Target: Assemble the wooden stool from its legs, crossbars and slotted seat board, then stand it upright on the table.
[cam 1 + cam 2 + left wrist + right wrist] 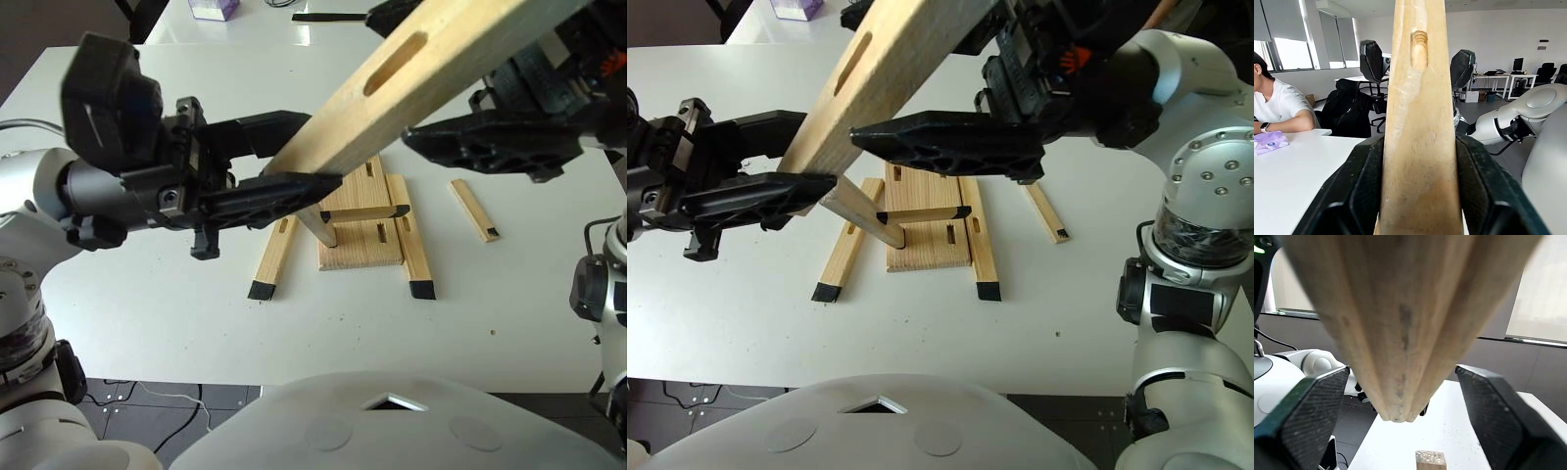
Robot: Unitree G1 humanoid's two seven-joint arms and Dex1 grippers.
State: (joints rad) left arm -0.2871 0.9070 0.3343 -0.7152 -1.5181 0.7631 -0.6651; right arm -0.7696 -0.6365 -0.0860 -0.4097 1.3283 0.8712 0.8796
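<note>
A long slotted wooden leg (421, 69) is held slanting in the air above the table. My left gripper (313, 152) is shut on its lower end, with the fingers (1356, 196) pressed against both sides. A separate squared leg stands up from the seat board (358, 250) below that end. My right gripper (857, 73) is open around the leg's upper part, its pads (1312, 421) standing off the wood. On the table, one leg (274, 259) lies on the seat board's left and another leg (411, 240) on its right. A crossbar (367, 211) lies across the board.
A short loose wooden piece (475, 209) lies right of the seat board on the white table (147, 294). A purple object (214, 8) and a flat black item (328, 17) sit at the far edge.
</note>
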